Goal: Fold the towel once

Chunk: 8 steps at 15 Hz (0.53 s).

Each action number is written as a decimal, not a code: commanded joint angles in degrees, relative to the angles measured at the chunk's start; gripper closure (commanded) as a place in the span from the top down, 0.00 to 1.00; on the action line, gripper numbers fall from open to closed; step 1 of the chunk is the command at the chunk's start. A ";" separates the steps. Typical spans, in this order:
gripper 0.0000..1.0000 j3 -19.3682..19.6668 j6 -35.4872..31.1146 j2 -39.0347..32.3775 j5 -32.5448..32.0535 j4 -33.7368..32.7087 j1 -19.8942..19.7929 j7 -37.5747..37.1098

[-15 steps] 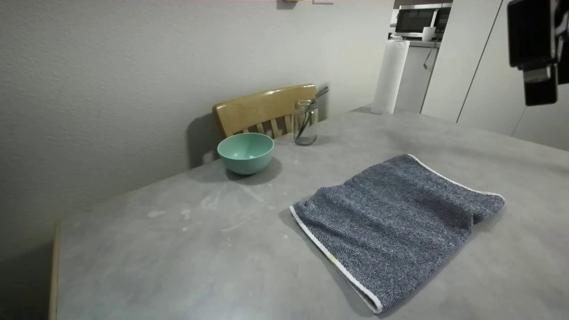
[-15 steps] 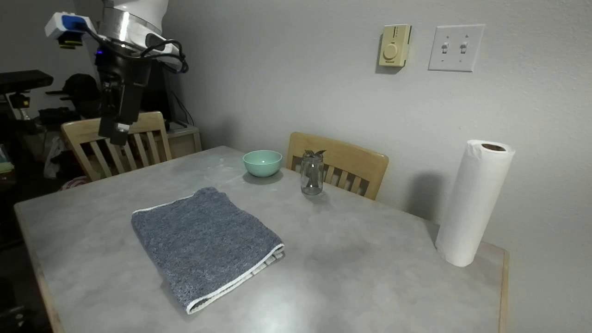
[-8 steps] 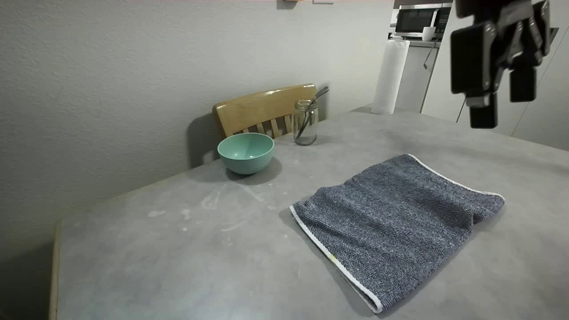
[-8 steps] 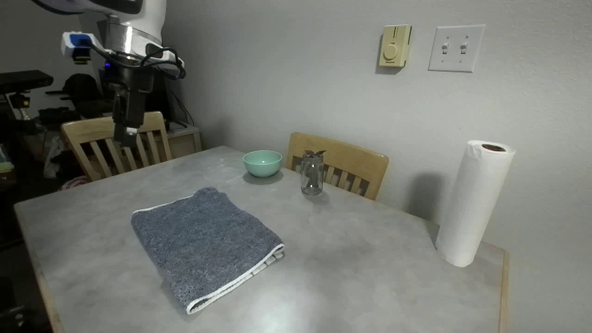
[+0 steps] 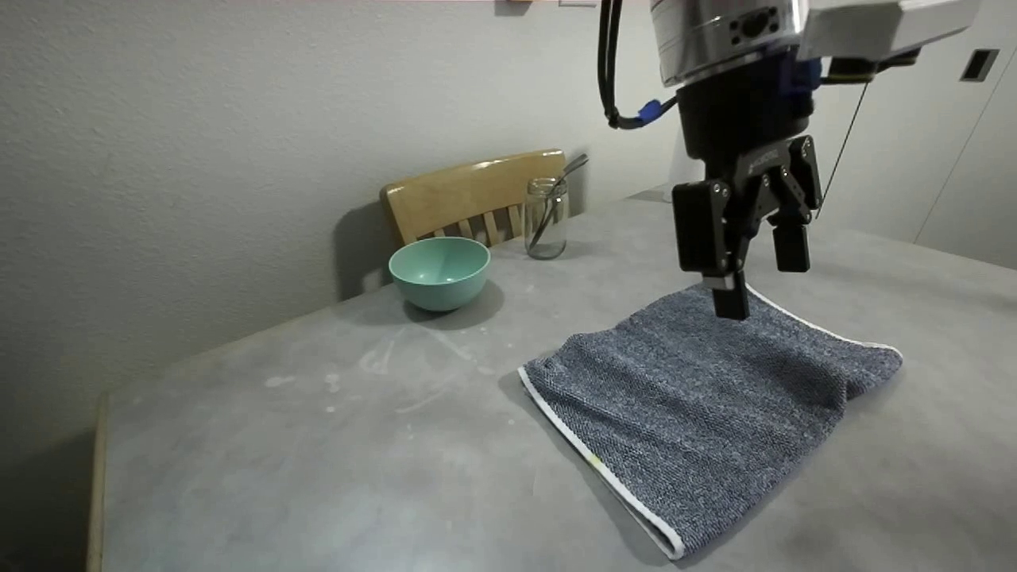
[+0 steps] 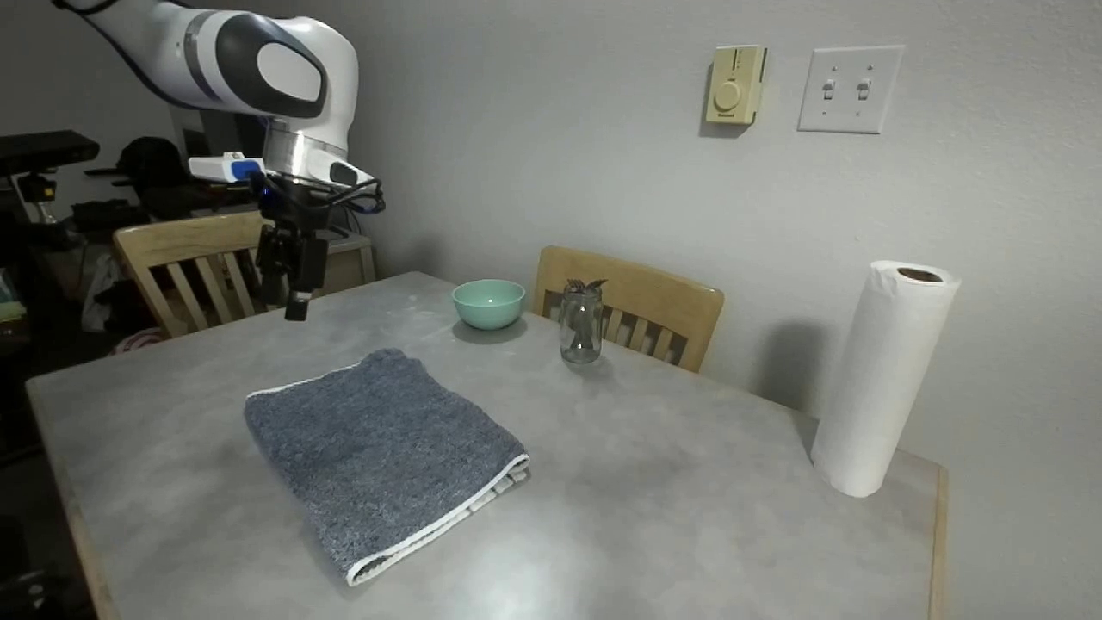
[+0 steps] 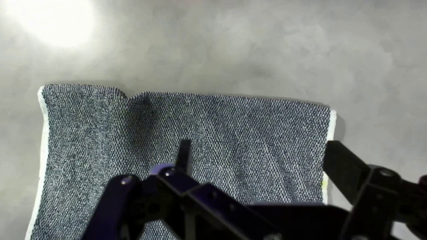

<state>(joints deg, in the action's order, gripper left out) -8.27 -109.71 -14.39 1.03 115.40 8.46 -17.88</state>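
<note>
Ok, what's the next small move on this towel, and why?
Perhaps ease the pincer down toward the white trim at the wrist view's right: one finger overlaps that edge there, and the pincer hangs open and empty, clear of the towel.

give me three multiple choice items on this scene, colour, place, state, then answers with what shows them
1. What colour is the edge trim of the towel?
A) red
B) white
C) black

2. In an exterior view, where is the glass jar?
A) between teal bowl and paper towel roll
B) in the teal bowl
C) on the towel

3. How do the jaws stand?
A) shut on the towel
B) shut, empty
C) open

1. B: the wrist view shows it white.
2. A: teal bowl and paper towel roll flank it.
3. C: the wrist view shows a gap between them.
</note>
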 commanded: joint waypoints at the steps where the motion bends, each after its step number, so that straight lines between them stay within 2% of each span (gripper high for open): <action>1: 1.00 0.73 0.18 0.16 0.17 -0.13 0.72 0.07; 4: 1.00 0.82 0.57 0.59 -0.36 -0.28 0.93 -0.97; 8: 1.00 0.78 4.05 -5.19 -2.13 -7.26 2.92 -6.98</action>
<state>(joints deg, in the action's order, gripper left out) -8.01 -109.02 -14.71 -0.38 114.09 9.55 -21.97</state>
